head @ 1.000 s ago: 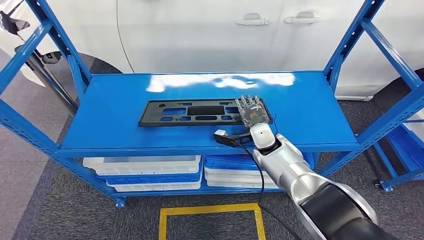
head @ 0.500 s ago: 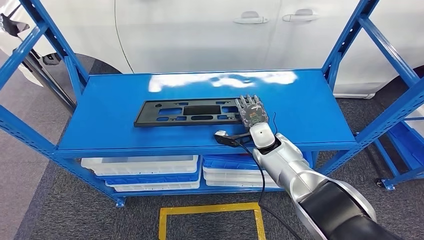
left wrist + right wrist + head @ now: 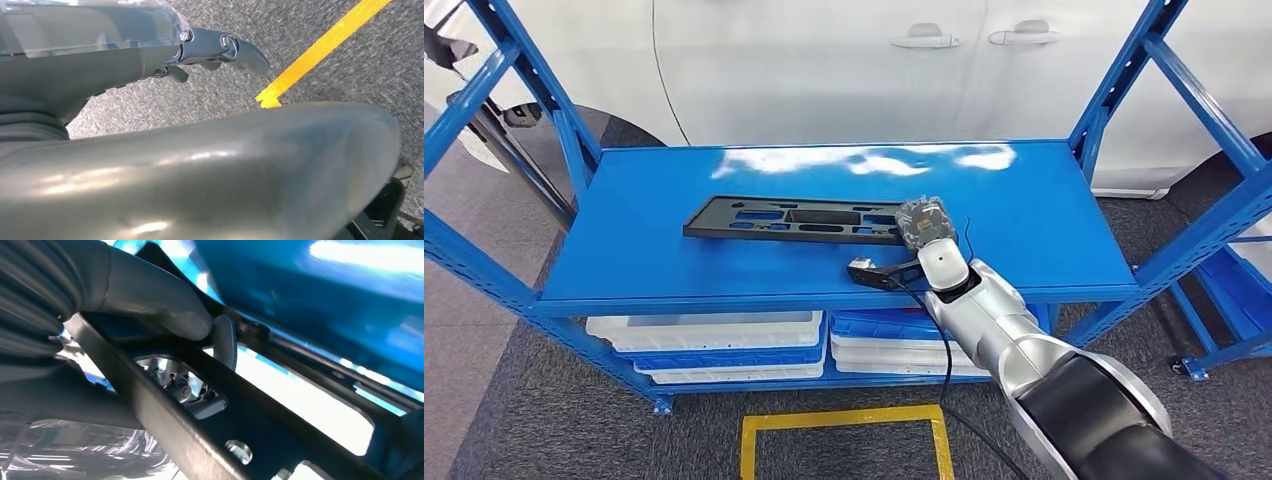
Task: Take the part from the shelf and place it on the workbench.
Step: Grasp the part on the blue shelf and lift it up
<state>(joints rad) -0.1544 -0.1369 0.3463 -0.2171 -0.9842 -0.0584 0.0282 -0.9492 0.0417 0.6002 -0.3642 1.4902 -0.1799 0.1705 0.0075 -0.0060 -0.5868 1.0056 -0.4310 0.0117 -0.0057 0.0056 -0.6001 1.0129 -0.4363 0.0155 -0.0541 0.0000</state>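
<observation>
The part [image 3: 789, 219] is a long flat black plastic frame with several cut-outs, lying across the middle of the blue shelf board [image 3: 1034, 205]. My right hand [image 3: 922, 222] grips its right end, fingers curled over the far edge, and that end sits slightly raised off the board. In the right wrist view the grey thumb [image 3: 150, 295] presses on one side of the black frame [image 3: 280, 425] and darker fingers show through a cut-out on the other. My left hand [image 3: 215, 47] hangs over the carpet, fingers apart and holding nothing.
Blue rack uprights [image 3: 544, 100] [image 3: 1124, 85] flank the shelf. A white car [image 3: 844, 60] stands right behind it. White and blue trays [image 3: 714, 335] are stacked on the level below. A yellow taped square [image 3: 844, 420] marks the grey carpet in front.
My right hand went from lying flat on the part's right end to curling around it. That end has tipped up and the part has slid a little to the left.
</observation>
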